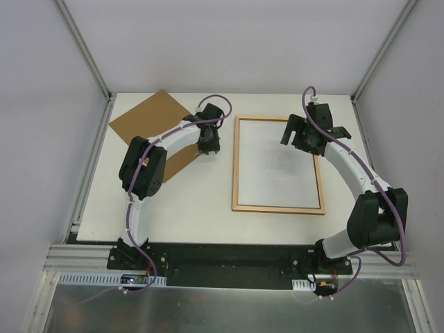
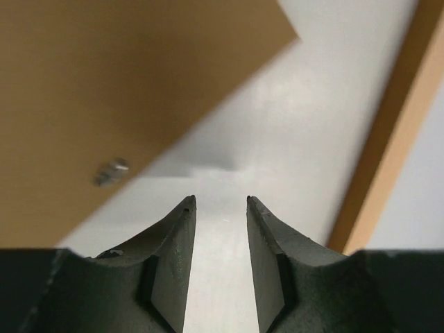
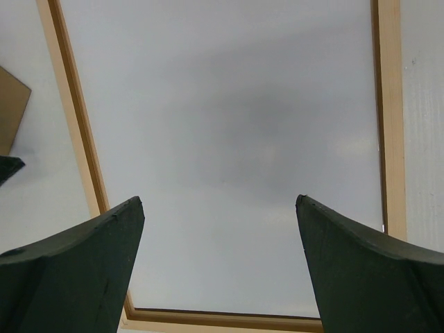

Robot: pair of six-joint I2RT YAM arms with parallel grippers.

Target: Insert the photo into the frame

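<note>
The frame (image 1: 236, 166) lies flat at the table's middle right, a thin orange-brown border around a plain pale grey-white inside. No blue building print shows in any view; the photo is out of view. My left gripper (image 1: 210, 147) hangs low over bare table between the brown board and the frame's left border (image 2: 388, 152). Its jaws (image 2: 220, 201) are a little apart with nothing between them. My right gripper (image 1: 298, 139) hovers over the frame's far right part. It is wide open and empty (image 3: 220, 201), with the frame's border (image 3: 76, 118) below.
A loose plain brown board (image 1: 149, 118) lies tilted at the far left, partly under the left arm. It shows in the left wrist view (image 2: 104, 90) with a small metal tab (image 2: 111, 171). Grey walls and metal posts enclose the white table (image 1: 194, 208).
</note>
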